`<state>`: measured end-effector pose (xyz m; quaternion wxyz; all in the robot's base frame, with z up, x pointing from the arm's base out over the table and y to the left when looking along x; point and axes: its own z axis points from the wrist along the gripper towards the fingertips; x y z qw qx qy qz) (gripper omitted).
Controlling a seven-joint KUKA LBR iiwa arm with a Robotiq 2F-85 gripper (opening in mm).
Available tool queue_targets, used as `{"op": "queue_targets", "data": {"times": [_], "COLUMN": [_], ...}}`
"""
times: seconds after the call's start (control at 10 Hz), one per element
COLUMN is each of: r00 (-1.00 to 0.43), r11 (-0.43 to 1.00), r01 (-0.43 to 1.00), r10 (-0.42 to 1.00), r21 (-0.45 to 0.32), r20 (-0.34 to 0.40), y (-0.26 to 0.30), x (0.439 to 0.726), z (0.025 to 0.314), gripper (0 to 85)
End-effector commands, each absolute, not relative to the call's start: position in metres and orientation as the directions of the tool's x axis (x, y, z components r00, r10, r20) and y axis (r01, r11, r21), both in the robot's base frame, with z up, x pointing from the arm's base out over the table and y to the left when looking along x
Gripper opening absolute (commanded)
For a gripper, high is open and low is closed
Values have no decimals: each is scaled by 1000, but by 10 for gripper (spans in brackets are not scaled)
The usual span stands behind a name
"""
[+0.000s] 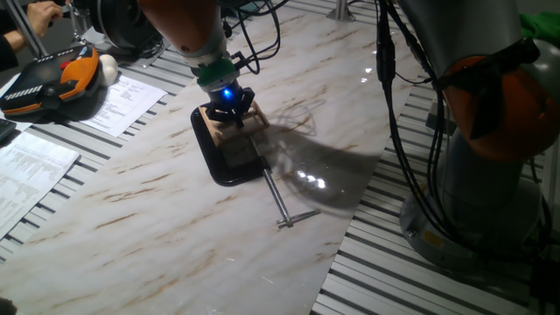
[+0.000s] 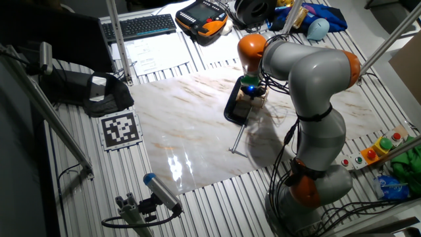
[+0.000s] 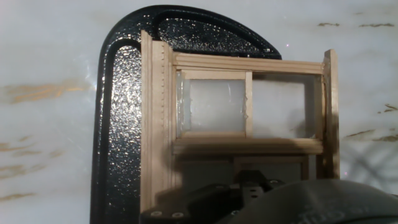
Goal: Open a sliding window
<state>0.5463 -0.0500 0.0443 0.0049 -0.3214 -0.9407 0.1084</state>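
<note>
- Small rectangular sliding window of light tan wood (image 3: pixel 249 112), two pale panes split by a wooden bar: it stands on the white marble-patterned bench (image 1: pixel 131 219), held in the black cast-metal C-clamp (image 3: pixel 118 124), whose long steel screw (image 1: pixel 278 199) runs out across the slab toward the bench edge.
- Position of the arm: the two-finger claw (image 1: pixel 229 112), lit blue at the wrist, sits directly over the window in both fixed views.
- Claw state: fully shut, holding nothing. The black fingers show below the wrist in one fixed view, and the hand view shows only a dark housing at its lower edge.
- Handling, judged: the thin strip-wood frame looks light and stiff but fragile; the slender bars and pale panes could crack under a hard squeeze or sideways twist.
- The clamp supplies the anchoring, so the sash alone should move.
- Where to take hold, judged: the upright wooden bar (image 3: pixel 248 102) between the panes, or a sash edge, pushed gently along the track, not on the panes.
</note>
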Motion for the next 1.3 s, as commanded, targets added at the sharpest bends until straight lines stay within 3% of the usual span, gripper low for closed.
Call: {"op": "queue_targets", "data": {"times": [0.0,1.2], "r00": [-793,-793], "r11": [770,770], "r01": [604,603], "r10": [606,607], "r21": [-207,-207], "r20": [-60,-55], "y": [-49,-44], "x": [547,549], "z": [45,45], "gripper": [0,0]}}
